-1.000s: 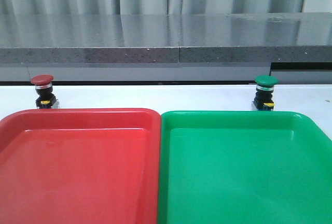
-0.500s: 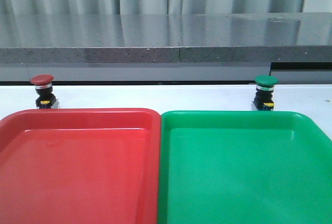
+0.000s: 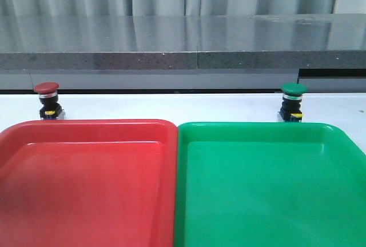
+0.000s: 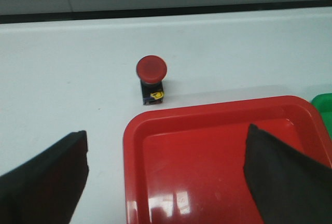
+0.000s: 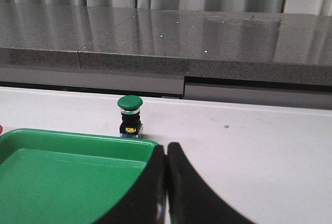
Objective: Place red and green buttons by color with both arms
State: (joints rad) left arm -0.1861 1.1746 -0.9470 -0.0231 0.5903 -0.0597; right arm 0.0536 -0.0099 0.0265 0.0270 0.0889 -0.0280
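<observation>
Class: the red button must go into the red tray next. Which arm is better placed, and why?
The left. Its gripper is open and faces the red button beyond the red tray. The right gripper is shut, facing the green button.

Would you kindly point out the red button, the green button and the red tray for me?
red button [image 4: 151, 68], left wrist view, on its round cap.
green button [image 5: 129, 102], right wrist view, on its domed cap.
red tray [image 3: 86, 124], front view, on its far rim.
</observation>
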